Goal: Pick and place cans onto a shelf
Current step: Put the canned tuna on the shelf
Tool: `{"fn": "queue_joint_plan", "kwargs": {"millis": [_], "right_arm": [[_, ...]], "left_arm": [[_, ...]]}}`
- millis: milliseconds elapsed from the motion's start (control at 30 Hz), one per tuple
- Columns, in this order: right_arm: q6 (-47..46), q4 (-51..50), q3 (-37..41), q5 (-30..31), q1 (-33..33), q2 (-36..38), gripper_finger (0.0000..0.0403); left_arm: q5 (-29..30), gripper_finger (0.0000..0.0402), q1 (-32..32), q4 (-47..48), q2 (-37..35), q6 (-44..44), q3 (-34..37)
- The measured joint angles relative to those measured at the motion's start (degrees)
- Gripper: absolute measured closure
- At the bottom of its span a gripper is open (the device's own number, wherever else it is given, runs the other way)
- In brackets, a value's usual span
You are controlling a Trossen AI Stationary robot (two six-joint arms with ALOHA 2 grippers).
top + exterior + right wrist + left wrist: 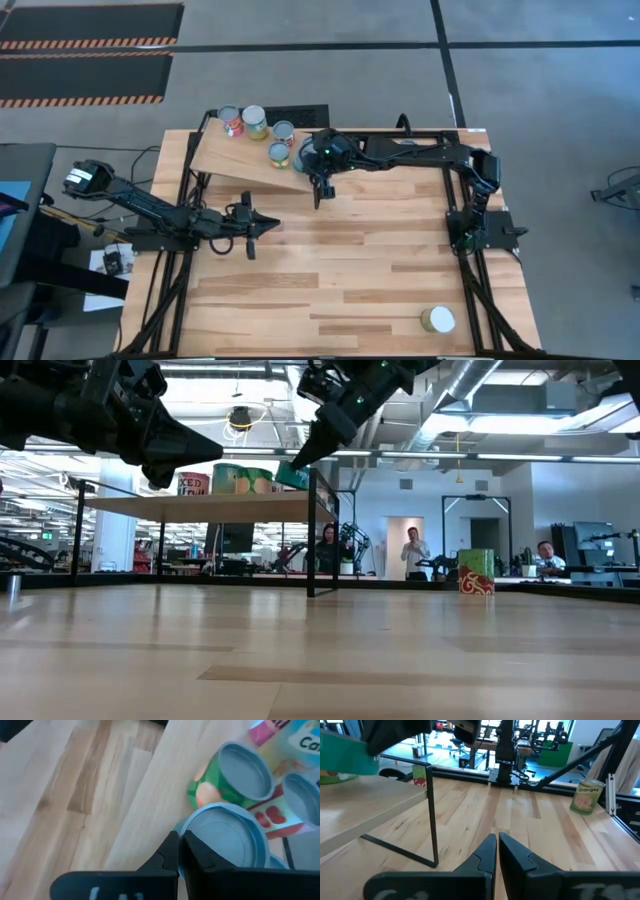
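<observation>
The green-labelled cylindrical can [586, 796] standing alone on the light planked worktop [485, 815], seen in the left wrist view, carries the word "Oranges" in pale letters. In the low view, a red-labelled can [193, 483] at the far end of the sloping light-wood shelf [200, 506] shows white letters reading "XED" above what looks like "fru". In the right wrist view, a pale-labelled can [305, 742] shows the letters "Ca", cut off at the picture's edge.
</observation>
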State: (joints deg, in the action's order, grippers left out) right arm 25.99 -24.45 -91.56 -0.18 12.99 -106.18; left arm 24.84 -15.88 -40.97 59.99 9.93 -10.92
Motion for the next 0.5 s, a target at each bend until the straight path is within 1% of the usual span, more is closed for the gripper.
{"fn": "queue_joint_plan", "kwargs": {"millis": [300, 367, 500], "right_arm": [[-0.1, 1.2, 0.0, 0.0, 0.8, -1.1, 0.038], [-0.4, -0.2, 0.1, -0.2, 0.7, -1.2, 0.0378], [0.4, 1.0, -0.1, -0.1, 0.6, -2.3, 0.037]], "left_arm": [[0.0, 0.0393, 0.0, 0.0, 0.0, 0.4, 0.0], [0.0, 0.0393, 0.0, 0.0, 0.0, 0.4, 0.0], [0.0, 0.0393, 0.0, -0.1, 0.0, 0.4, 0.0]]}}
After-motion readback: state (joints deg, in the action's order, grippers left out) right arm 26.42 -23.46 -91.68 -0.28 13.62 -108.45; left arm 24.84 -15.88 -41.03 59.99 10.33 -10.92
